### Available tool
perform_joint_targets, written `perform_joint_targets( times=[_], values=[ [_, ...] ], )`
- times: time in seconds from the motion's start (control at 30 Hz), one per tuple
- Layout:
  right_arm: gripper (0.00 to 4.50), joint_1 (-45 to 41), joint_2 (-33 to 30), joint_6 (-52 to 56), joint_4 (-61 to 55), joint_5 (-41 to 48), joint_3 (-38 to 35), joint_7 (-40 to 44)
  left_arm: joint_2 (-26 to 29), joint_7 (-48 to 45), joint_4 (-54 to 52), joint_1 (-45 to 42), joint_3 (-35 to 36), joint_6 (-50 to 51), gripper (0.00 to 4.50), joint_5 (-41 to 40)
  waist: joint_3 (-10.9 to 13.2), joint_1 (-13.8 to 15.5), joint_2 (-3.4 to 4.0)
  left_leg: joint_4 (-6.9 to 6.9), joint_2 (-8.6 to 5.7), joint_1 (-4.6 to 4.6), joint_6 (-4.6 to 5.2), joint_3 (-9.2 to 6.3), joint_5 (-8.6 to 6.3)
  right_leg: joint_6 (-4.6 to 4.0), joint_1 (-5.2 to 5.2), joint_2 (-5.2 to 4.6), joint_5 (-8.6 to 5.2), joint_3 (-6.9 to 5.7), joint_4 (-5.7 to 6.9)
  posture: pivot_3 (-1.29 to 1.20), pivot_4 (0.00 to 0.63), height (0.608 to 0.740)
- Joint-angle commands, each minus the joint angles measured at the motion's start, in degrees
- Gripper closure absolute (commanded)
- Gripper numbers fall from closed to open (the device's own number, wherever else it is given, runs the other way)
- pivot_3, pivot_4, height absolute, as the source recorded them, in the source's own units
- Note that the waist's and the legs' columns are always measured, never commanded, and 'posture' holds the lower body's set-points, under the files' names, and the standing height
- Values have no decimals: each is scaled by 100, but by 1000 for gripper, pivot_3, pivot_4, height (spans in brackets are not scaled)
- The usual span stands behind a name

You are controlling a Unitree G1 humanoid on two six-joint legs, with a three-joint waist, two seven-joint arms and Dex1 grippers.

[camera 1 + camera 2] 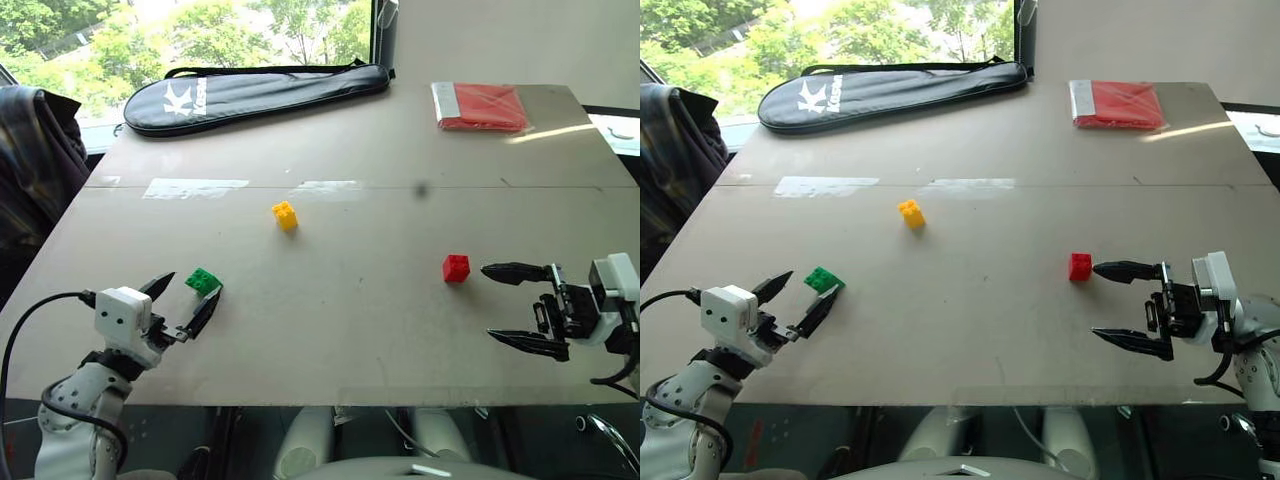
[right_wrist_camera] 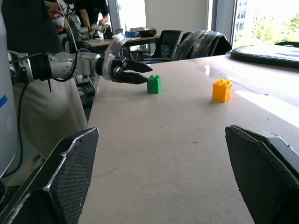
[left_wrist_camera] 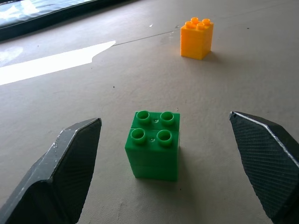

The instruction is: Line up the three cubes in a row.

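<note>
Left gripper: fingers spread wide, level, flanking the green brick near the table's left front; no contact. Right gripper: fingers likewise apart, beside the red brick, holding nothing. Yellow brick: farther back, centre-left. Step judged: approach. Next: advance, close on green.

A yellow cube, a green cube and a red cube sit on the plain grey-beige desk, alongside a red packet and a black racket bag with white lettering.
</note>
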Motion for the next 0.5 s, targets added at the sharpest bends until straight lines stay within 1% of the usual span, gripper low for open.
perform_joint_targets(
  times=[0.03,0.17,0.4,0.5],
  values=[
    [53,8,79,19,-206,125,-165,-46,91,7,66,-107,-47,-99,0,138,0,3,0,0,0,-1,0,0,0,0,0,0,0,0,0,0,150,740],
    [53,5,214,-153,-169,-8,-186,-151,101,77,318,-432,-124,-30,0,179,0,2,-1,0,0,-1,0,-4,0,0,0,0,0,-4,0,0,150,740],
    [53,105,292,-414,-73,-176,-214,-129,283,-254,819,-559,-177,4,0,196,0,-32,-1,0,0,-1,-1,1,-1,0,-3,0,1,1,1,0,150,740],
    [0,155,289,-448,-76,-171,-237,-118,318,-330,1018,-556,-147,-16,787,163,0,-24,-1,0,0,-1,-1,0,-1,0,-3,-1,1,0,1,0,150,740]
  ],
)
